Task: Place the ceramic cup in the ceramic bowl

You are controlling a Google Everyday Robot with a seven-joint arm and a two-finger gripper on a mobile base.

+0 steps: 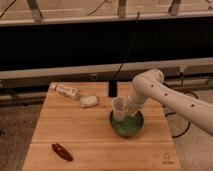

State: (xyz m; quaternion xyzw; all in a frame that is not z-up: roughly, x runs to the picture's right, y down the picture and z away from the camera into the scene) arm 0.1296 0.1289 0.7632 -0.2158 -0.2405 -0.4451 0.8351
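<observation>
**A:** Start at the left edge of the desk — what do you have there?

**B:** Near the front-left corner you've got a dark red item lying flat, on its own. Toward the back-left corner lies a bottle on its side, and just right of it a small pale packet — near each other, though whether they touch you can't tell.

**A:** And the middle?

**B:** At the back edge a small black thing stands with a cable running up from it. In front of it, right of centre, you'll see the cup, upright and over the left part of the bowl. Whether its base rests in the bowl or hangs just above you can't tell.

**A:** The claw?

**B:** The gripper is right beside the cup's right side, over the bowl. You can't tell from here whether it is clamped on the cup or parted.

**A:** Farther right?

**B:** The white arm runs from above the bowl out past the right edge of the desk.
</observation>
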